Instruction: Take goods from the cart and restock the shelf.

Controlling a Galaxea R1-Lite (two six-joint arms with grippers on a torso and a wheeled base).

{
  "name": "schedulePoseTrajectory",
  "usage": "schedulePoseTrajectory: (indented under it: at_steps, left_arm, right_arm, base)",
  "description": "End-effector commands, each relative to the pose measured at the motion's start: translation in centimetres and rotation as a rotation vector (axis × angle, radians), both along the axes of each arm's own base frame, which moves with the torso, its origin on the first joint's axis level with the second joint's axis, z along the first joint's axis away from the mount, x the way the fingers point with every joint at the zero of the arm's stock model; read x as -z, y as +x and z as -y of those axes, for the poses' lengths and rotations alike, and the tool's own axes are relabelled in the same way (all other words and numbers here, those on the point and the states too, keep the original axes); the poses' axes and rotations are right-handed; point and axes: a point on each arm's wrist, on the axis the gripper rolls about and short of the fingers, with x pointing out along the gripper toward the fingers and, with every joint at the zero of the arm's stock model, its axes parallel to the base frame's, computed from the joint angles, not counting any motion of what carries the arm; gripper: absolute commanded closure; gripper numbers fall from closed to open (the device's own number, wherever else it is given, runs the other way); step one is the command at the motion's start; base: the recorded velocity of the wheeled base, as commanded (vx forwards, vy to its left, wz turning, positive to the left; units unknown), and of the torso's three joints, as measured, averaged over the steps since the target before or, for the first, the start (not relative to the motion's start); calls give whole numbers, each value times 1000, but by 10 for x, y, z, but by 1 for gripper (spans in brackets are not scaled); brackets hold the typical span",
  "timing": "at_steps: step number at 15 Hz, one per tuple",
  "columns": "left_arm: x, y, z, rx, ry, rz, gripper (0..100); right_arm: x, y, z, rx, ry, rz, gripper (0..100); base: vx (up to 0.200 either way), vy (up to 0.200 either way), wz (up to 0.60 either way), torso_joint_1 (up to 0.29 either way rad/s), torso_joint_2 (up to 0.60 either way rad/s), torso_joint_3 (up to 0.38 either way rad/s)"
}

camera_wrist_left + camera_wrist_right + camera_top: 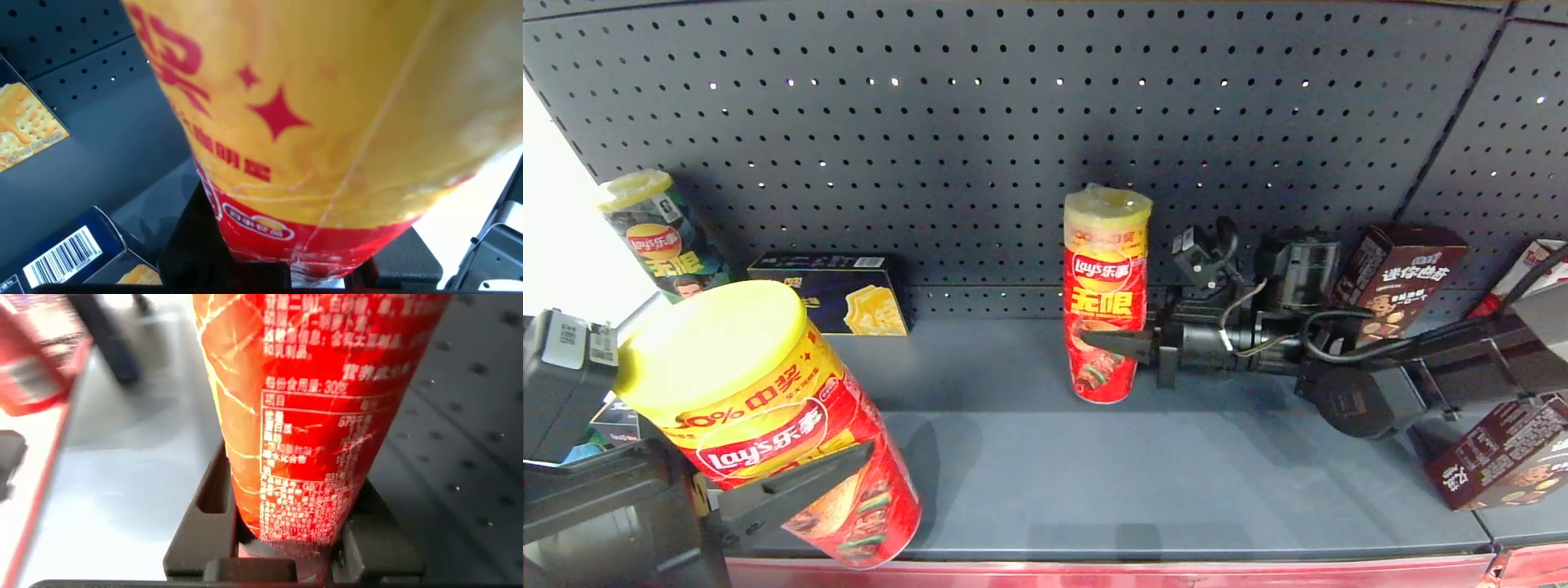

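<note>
Your right end effector (1112,345) clamps the upright chip can (1106,269), its base on the shelf (1176,490) toward the back panel (1013,122), likely to seat it. Your left end effector (768,490) grips a second can (743,392), tilted, above the front edge.

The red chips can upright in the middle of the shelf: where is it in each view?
Head view: the red chips can stands at the picture's centre, the right pincer gripping its lower part.
Right wrist view: the same can fills the middle, label close up.
Left wrist view: the close-up can is the other can, in the left pincer.
Shared landmark: the perforated back panel.
</note>
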Motion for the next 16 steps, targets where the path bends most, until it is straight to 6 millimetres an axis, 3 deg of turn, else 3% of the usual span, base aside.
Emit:
schedulePoseTrajectory:
  at_steps: [1,7,11,16]
  left_arm:
    - [-1,0,0,0,0,3,100]
    - [-1,-1,0,-12,1,5,100]
    - [1,-1,0,-13,3,1,100]
    - [-1,0,0,-13,1,4,100]
  right_arm:
    - [-14,-38,7,-34,18,34,100]
    - [-4,-88,18,-52,13,25,100]
    - [9,-102,24,-49,7,19,100]
    - [27,-111,13,-46,-7,-1,100]
  base:
    - [0,0,0,0,0,0]
    - [0,0,0,0,0,0]
    - [0,0,0,0,0,0]
    - [0,0,0,0,0,0]
